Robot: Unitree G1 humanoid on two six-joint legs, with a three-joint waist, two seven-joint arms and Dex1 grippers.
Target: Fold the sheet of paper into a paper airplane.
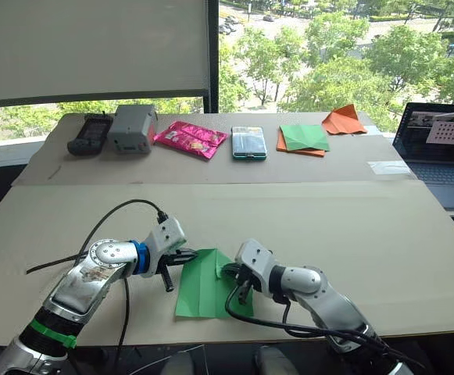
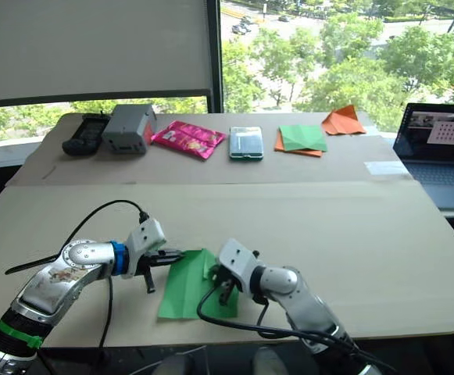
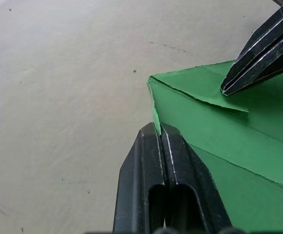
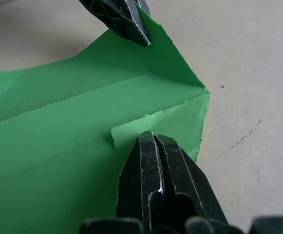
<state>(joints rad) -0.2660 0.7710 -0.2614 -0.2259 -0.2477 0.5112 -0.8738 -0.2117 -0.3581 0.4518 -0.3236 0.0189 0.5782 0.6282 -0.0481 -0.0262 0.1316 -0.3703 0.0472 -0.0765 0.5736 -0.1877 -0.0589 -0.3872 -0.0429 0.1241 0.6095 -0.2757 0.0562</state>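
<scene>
The sheet of paper [image 1: 201, 287] is bright green and lies partly folded near the table's front edge, between my two grippers. My left gripper [image 1: 188, 257] is at its far left corner, and in the left wrist view its fingertips [image 3: 159, 128] are shut with a sliver of the paper's edge pinched between them. My right gripper [image 1: 230, 272] reaches in from the right side. Its tips [image 4: 152, 137] are shut on the torn edge of a small folded flap [image 4: 175, 117] at the paper's far right corner. No paper airplane shape shows.
Along the far table stand a black device [image 1: 90, 134], a grey box [image 1: 131, 129], a pink packet [image 1: 190, 139], a teal box [image 1: 248, 143], a darker green sheet over orange paper [image 1: 303, 138] and an orange paper triangle [image 1: 344, 121]. A laptop [image 1: 437, 152] sits at right.
</scene>
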